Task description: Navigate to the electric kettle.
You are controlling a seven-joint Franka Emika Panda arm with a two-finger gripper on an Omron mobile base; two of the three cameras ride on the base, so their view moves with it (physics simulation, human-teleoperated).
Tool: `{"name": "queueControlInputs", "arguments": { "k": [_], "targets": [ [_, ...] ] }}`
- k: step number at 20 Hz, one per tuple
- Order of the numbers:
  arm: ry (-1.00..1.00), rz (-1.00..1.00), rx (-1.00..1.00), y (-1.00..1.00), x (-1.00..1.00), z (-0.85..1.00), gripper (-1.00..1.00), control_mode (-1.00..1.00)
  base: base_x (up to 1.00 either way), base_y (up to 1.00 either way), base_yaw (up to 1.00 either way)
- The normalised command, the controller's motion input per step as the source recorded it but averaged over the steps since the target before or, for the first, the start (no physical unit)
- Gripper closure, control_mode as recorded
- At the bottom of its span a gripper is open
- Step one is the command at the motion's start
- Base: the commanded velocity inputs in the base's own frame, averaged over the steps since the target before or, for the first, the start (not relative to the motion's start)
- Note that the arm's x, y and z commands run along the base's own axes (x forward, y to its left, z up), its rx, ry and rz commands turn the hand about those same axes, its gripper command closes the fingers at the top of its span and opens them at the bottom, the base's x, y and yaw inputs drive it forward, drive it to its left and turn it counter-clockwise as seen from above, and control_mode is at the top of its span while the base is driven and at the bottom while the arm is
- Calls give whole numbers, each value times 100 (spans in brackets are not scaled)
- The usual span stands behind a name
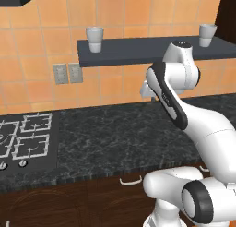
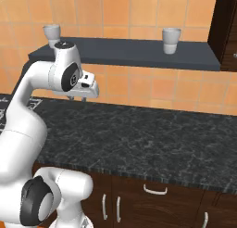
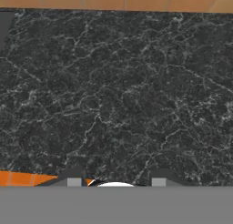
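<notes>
The electric kettle is out of view in all three views. My gripper [image 2: 77, 98] hangs over the black marbled counter [image 2: 148, 134], near its front edge, and points down. In the hand view its two dark fingertips [image 3: 74, 180] stand wide apart, so the gripper [image 3: 116, 182] is open, with only bare counter [image 3: 118, 95] under it. In the left base view the hand [image 1: 146, 90] peeks out from behind my own forearm.
A gas cooktop [image 1: 27, 138] sits at the counter's left end. A dark wall shelf [image 1: 138, 50] carries two pale grey cups [image 1: 95, 38] [image 1: 207, 35]. Wall outlets [image 1: 67, 73] are left of the shelf. A dark wall cabinet [image 2: 224, 28] hangs at the right. Drawers [image 2: 155, 190] are below the counter.
</notes>
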Motion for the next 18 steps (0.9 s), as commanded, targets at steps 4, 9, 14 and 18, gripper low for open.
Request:
{"name": "queueControlInputs", "arguments": {
  "k": [4,9,14,18],
  "targets": [
    [0,0,0,0,0,0,-100,100,-1,0,0],
    [0,0,0,0,0,0,-100,100,-11,0,-21],
    [0,0,0,0,0,0,-100,100,-34,12,-57],
    [0,0,0,0,0,0,-100,100,-25,4,-67]
  ]
}}
